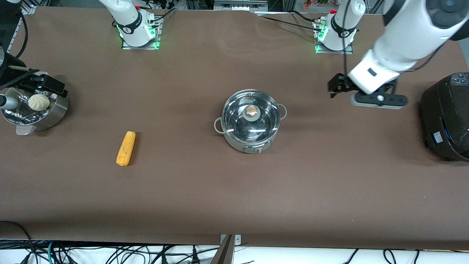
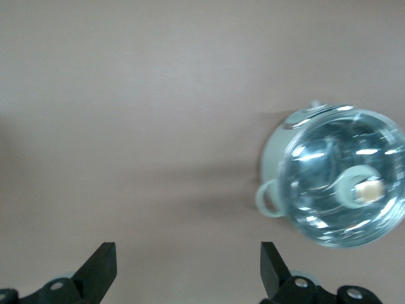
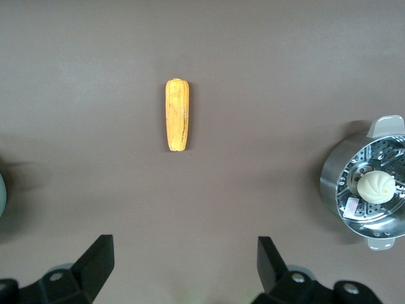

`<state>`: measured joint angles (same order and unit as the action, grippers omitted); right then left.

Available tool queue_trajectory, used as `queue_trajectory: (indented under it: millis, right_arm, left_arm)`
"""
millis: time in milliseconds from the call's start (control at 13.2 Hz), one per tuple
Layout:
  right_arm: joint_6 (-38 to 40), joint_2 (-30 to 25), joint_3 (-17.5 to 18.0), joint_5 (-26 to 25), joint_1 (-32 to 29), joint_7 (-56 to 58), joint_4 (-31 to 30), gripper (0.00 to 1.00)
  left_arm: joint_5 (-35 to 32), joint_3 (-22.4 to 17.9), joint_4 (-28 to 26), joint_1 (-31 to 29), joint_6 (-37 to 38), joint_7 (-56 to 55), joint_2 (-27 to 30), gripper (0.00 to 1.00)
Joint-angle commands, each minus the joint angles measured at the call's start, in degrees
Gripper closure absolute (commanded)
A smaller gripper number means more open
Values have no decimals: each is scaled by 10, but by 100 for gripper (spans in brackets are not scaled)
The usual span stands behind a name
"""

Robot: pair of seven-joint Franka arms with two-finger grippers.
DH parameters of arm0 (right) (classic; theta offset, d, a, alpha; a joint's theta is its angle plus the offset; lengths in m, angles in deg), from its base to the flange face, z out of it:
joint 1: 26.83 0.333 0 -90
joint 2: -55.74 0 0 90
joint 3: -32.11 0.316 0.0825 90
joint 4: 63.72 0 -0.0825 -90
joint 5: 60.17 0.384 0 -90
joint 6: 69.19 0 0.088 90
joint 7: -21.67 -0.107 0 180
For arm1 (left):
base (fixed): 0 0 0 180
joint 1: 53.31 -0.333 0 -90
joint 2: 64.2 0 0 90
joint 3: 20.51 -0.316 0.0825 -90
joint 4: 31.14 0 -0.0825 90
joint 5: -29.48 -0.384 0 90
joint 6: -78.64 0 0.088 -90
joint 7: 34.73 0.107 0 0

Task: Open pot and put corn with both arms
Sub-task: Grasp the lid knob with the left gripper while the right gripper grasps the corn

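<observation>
Pot [image 1: 250, 121]: stands upright on the brown table [image 1: 234, 190], about midway between the 2 arms' ends. Its 2 loop handles stick out at the sides and its badge faces the front camera. The left wrist view also shows it [image 2: 335, 183].
Lid [image 1: 250, 116]: clear glass, seated on the pot, closing it, with the beige knob [image 1: 251, 110] at its centre. The knob also shows in the left wrist view [image 2: 369, 189].
Corn [image 1: 126, 148]: lies flat on the table toward the right arm's end, well apart from the pot and a little nearer the front camera than it. Nothing touches it. In the right wrist view [image 3: 177, 114] it lies alone on bare table.
Steamer bowl [image 1: 55, 113]: perforated steel, at the right arm's end of the table, with 1 white bun [image 1: 39, 101] in it.
Black cooker [image 1: 447, 117]: at the left arm's end of the table.
Left gripper [image 1: 338, 86]: up in the air over bare table between the pot and the cooker, holding nothing. Its 2 fingers stand wide apart in the left wrist view [image 2: 188, 272].
Right gripper [image 1: 44, 86]: up in the air over bare table beside the steamer bowl, holding nothing. Its fingers stand wide apart in the right wrist view [image 3: 185, 269].
</observation>
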<state>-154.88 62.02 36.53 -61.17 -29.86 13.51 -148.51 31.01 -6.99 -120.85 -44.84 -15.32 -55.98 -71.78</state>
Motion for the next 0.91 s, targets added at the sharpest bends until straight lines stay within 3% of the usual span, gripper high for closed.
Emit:
queue_trajectory:
  millis: [0,152,303,606,833]
  right_arm:
    - [-4,51,5,-2,-4,8,-2,0]
    - [-22,83,5,-2,0,8,-3,0]
    - [-95,126,6,-2,12,7,-9,0]
    - [-232,257,6,-1,9,3,-10,0]
    - [-302,297,5,-1,1,3,-41,0]
  left_arm:
    - [4,3,79,86,7,-142,-101,0]
    - [3,4,113,134,-16,-221,-171,0]
    - [0,3,112,176,-63,-262,-206,0]
    - [-55,4,104,193,-135,-265,-261,0]
    - [-53,5,101,197,-153,-265,-278,0]
